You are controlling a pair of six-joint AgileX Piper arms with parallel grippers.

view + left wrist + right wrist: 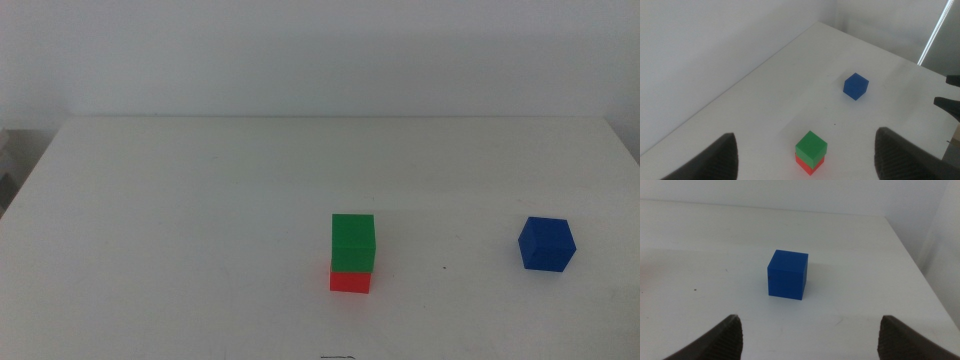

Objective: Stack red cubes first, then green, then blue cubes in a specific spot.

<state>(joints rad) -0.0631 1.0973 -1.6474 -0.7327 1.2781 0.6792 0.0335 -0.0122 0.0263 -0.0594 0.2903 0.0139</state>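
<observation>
Green (pixel 353 242) squarely atop red (pixel 350 281) mid-table, blue (pixel 547 244) well apart to the right, alone; right gripper (pixel 807 342) facing blue, jaws wide, empty; left gripper (pixel 805 160) wide, empty, waiting; best straddled centrally, gripped on flat faces, lowered level onto green.

A plain white table (pixel 200 220) meets a pale wall (pixel 320 50); a bright strip (pixel 936 31) stands beside it.
</observation>
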